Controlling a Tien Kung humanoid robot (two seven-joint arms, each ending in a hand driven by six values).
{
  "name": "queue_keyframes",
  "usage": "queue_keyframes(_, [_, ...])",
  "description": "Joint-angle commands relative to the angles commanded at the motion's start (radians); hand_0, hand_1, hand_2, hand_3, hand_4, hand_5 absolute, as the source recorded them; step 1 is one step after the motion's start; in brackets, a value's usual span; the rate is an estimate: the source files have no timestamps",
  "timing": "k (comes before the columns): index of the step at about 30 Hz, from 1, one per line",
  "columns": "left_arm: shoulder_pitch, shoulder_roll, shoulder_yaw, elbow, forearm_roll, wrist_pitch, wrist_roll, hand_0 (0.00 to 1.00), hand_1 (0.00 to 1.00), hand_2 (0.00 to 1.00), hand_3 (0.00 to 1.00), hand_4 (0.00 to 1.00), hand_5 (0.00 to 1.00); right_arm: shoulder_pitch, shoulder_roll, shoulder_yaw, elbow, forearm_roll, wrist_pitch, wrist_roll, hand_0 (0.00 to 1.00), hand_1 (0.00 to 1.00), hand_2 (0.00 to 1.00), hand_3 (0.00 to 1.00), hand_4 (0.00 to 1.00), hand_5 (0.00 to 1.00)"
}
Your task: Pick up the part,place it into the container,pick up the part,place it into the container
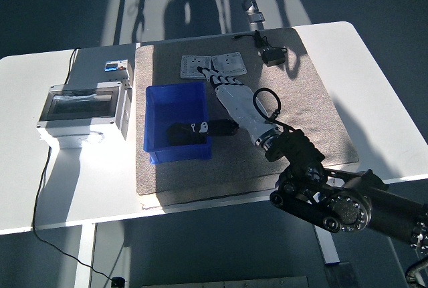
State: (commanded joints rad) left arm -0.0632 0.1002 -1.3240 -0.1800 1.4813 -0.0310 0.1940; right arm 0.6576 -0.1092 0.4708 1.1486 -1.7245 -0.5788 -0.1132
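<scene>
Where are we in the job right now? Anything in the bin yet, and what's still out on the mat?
One dark part already lies in the blue container. The right hand is empty with fingers extended, its fingertips at the two grey plates on the mat's far side. A black part with a cable also sits at the mat's far edge. Which of these is the second part is unclear; it remains to be picked and placed.
</scene>
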Motion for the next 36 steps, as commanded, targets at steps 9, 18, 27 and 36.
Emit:
queue_keyframes(9, [0.016,-0.023,0.043,0.000,-0.075,0.035,-0.010,0.703,0.706,0.690,0.441,0.933,0.998,-0.239,-0.127,0.283,0.147,0.129,-0.045,0.150,0.916,0.955,0.947,0.971,0.983,0.621])
queue_keyframes(18, [0.023,-0.026,0.108,0.000,-0.161,0.043,-0.018,0.702,0.708,0.692,0.490,0.932,0.998,-0.459,-0.150,0.550,0.191,0.113,-0.067,0.227,0.881,0.926,0.917,0.915,0.972,0.615])
queue_keyframes(27, [0.020,-0.025,0.139,0.000,-0.167,0.018,-0.002,0.702,0.708,0.694,0.499,0.933,0.998,-0.497,-0.125,0.759,0.197,0.029,-0.067,0.219,0.872,0.952,0.927,0.885,0.959,0.601])
queue_keyframes(36, [0.027,-0.033,0.141,0.000,-0.174,-0.007,0.015,0.704,0.713,0.697,0.526,0.932,0.998,-0.534,-0.117,0.825,0.187,0.029,-0.067,0.223,0.870,0.951,0.925,0.879,0.955,0.597])
